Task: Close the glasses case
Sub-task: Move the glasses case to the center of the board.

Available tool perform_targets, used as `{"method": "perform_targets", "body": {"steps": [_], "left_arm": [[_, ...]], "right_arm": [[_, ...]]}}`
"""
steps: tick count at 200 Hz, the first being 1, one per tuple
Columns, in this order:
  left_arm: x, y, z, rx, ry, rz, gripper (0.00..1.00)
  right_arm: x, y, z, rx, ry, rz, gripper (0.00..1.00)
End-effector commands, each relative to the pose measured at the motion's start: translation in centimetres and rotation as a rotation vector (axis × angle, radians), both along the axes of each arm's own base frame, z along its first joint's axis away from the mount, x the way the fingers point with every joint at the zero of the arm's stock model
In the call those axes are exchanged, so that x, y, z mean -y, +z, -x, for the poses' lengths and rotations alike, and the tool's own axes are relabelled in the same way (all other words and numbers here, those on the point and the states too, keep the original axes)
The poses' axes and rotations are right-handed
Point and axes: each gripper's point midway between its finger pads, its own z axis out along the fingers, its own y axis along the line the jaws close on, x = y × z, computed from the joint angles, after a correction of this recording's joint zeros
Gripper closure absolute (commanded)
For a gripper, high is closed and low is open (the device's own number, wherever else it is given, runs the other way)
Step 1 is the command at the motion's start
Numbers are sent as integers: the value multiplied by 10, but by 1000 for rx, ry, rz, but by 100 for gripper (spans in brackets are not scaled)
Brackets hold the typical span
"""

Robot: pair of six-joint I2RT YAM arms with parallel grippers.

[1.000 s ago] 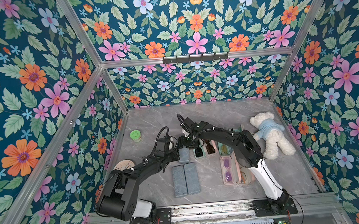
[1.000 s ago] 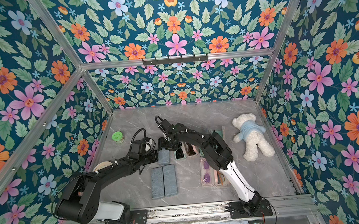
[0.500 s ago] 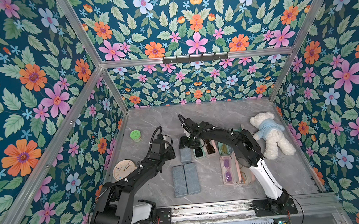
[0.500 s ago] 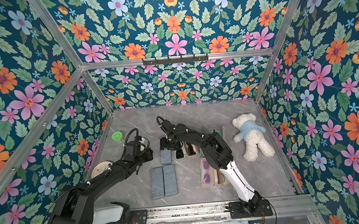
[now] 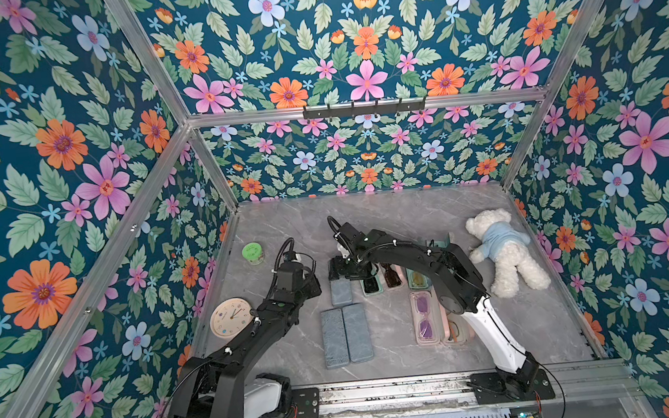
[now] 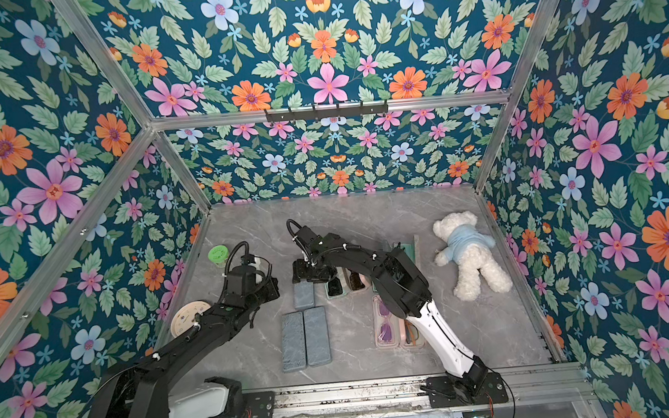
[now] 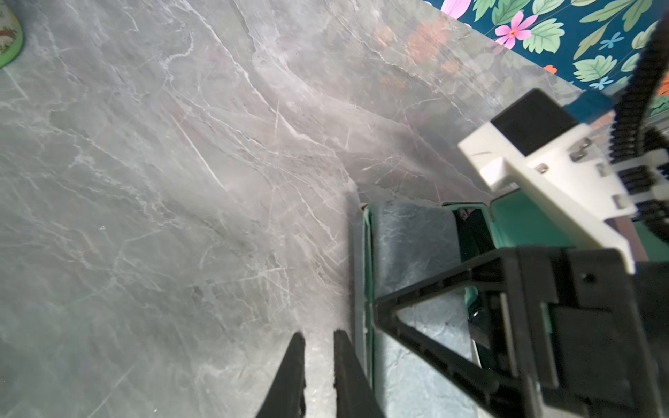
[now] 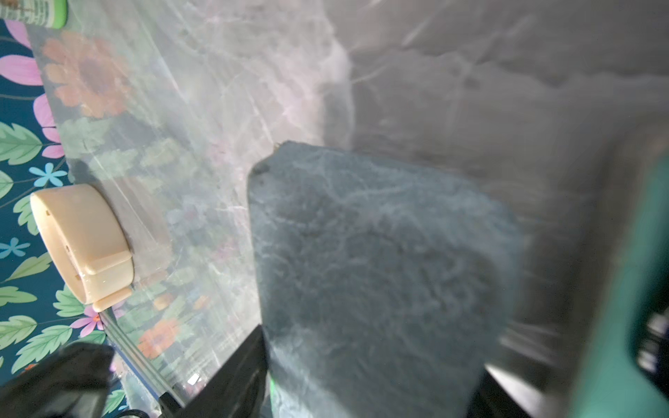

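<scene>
The glasses case (image 5: 340,291) (image 6: 303,294) is grey and marbled with a green rim. It lies flat, left of a row of open cases, and its lid (image 7: 409,249) is down. My right gripper (image 5: 346,269) (image 6: 309,273) (image 8: 373,356) reaches over from the right and is shut on the case's far end, with a dark finger (image 8: 239,372) against each long side. My left gripper (image 5: 312,285) (image 7: 319,334) hangs over bare table just left of the case, apart from it. Its fingers (image 7: 295,372) stand a narrow gap apart with nothing between them.
Two closed grey cases (image 5: 346,335) lie side by side nearer the front. Open cases hold black sunglasses (image 5: 371,284), brown glasses (image 5: 391,275) and purple glasses (image 5: 425,317). A teddy bear (image 5: 503,252) lies at the right. A clock (image 5: 231,318) and a green jar (image 5: 252,252) stand at the left.
My left gripper has pulled back to the left, off the case, and its fingers have parted slightly. The clock is uncovered. The right gripper has stayed on the case.
</scene>
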Motion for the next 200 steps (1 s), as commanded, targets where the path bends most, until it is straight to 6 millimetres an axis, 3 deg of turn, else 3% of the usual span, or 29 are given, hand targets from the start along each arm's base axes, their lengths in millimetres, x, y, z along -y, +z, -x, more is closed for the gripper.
{"method": "perform_targets", "body": {"steps": [1, 48, 92, 136, 182, 187, 200], "left_arm": [[-3, 2, -4, 11, 21, -1, 81], [-5, 5, -3, 20, 29, -1, 81], [-2, 3, -4, 16, 15, 7, 73], [-1, 6, -4, 32, 10, 17, 63], [-1, 8, -3, 38, 10, 18, 55], [-1, 8, -3, 39, 9, 19, 54], [-1, 10, -3, 50, 9, 23, 53]], "right_arm": [[-8, -1, 5, -16, 19, -7, 39], [-16, -6, 10, -24, 37, -4, 39], [-17, -9, 14, -31, 45, -8, 37], [-18, 4, 13, -7, 56, -31, 24], [-19, 30, 13, 35, 67, -92, 8], [-17, 34, 13, 41, 66, -94, 1], [-14, 42, 12, 55, 65, -105, 0]]}}
